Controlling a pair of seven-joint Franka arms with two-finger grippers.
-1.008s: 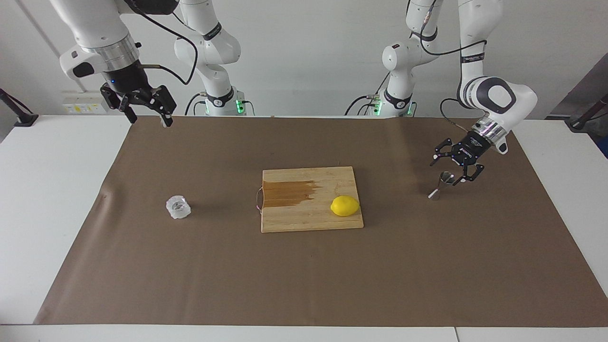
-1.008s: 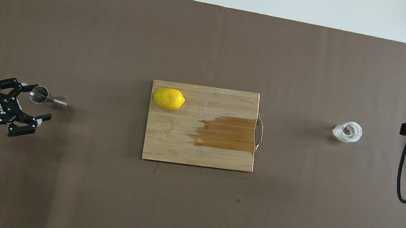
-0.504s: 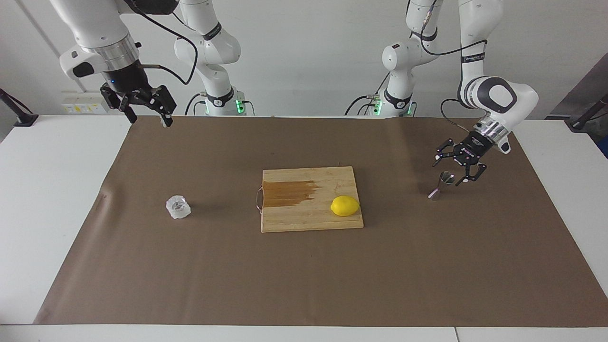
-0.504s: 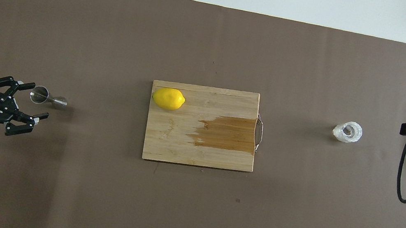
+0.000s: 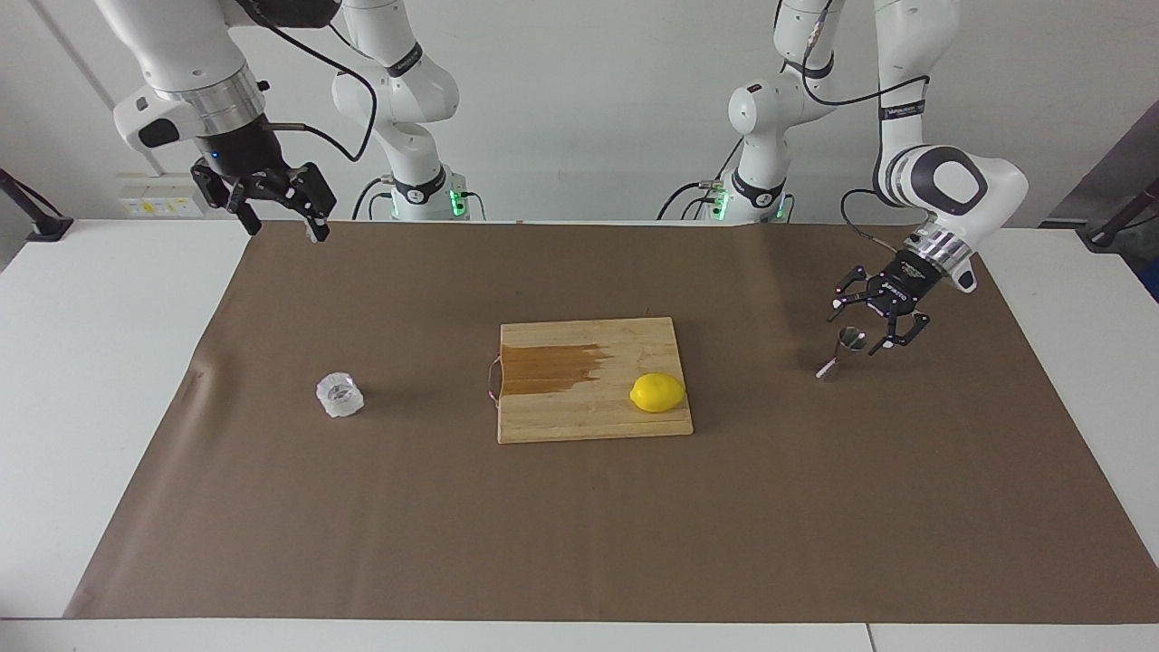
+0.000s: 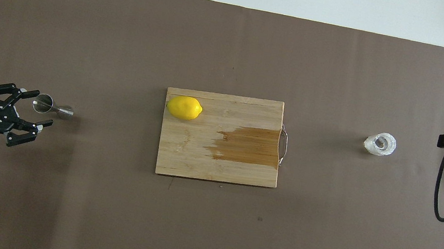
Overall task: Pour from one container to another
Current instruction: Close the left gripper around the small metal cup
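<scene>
Left hand (image 5: 871, 326) spread wide, empty, just beside jigger (image 5: 844, 349) at left arm's end of counter (image 5: 579, 543); jigger standing upright. Right hand (image 5: 272, 213) raised, waiting, fingers apart, cup (image 5: 340, 395) nearer its end.

Robot lab: paper-covered table (image 5: 109, 380)
</scene>
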